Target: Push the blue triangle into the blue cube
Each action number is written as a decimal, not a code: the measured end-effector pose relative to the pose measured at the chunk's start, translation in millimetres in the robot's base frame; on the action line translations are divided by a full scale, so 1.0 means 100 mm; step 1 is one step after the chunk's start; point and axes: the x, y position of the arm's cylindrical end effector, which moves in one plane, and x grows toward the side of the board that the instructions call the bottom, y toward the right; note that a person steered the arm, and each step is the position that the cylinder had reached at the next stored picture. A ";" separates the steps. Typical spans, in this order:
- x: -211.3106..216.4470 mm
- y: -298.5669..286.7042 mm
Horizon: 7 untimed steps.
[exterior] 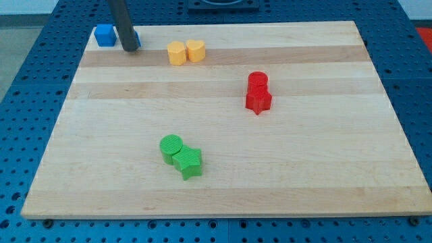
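Observation:
The blue cube (104,35) sits at the top left corner of the wooden board (223,189). The blue triangle (136,39) is just right of it, mostly hidden behind my dark rod; only a small blue edge shows. My tip (128,49) rests on the board at the triangle's front side, between the triangle and the camera. A small gap separates the cube from the rod.
Two yellow blocks (185,51) sit side by side at the top centre. A red cylinder (258,80) touches a red star-like block (258,100) right of centre. A green cylinder (171,146) touches a green star-like block (188,162) at lower centre.

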 end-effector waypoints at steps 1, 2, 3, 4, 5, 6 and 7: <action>0.01 0.06; 0.01 0.31; -0.04 0.50; -0.19 0.53; -0.26 0.49; -0.26 0.37; -0.26 0.22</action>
